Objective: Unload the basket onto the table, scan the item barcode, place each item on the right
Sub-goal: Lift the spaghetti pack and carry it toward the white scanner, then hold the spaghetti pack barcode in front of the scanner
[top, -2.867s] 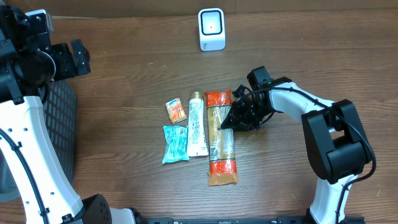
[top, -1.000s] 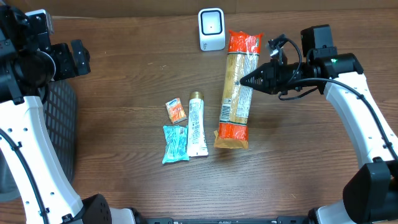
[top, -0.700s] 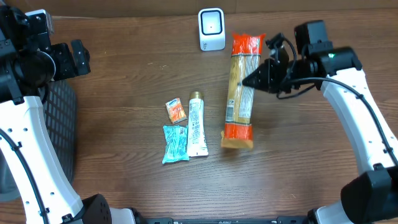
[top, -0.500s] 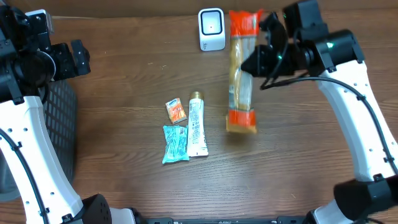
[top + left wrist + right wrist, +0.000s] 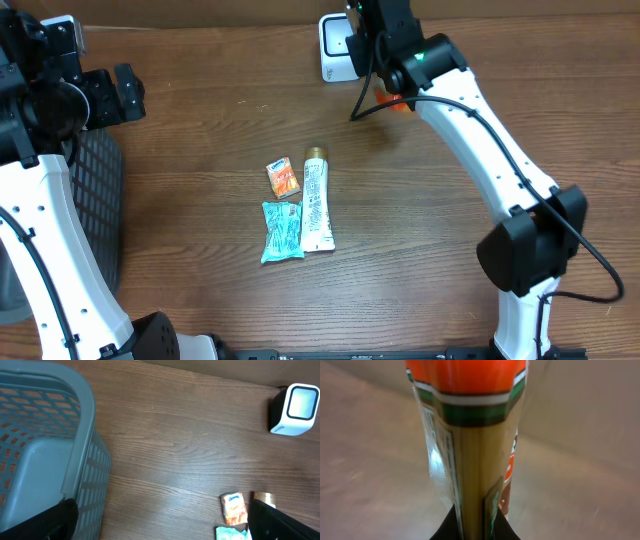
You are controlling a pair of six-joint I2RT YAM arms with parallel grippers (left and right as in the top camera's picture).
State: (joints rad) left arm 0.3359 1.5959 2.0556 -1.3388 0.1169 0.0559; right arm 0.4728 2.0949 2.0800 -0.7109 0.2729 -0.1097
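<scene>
My right gripper [image 5: 472, 527] is pinched shut on the pasta pack [image 5: 470, 450], up off the table at its 12 o'clock, just beside the scanner [image 5: 332, 55]. To do it well: turn the label side to the scanner window, hold it steady, don't crush it. Left gripper [image 5: 160, 520] is wide open and empty at 9 o'clock.

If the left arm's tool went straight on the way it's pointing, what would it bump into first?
Most likely the bare wooden table, between the basket and the small orange packet; depth is hard to judge.
</scene>
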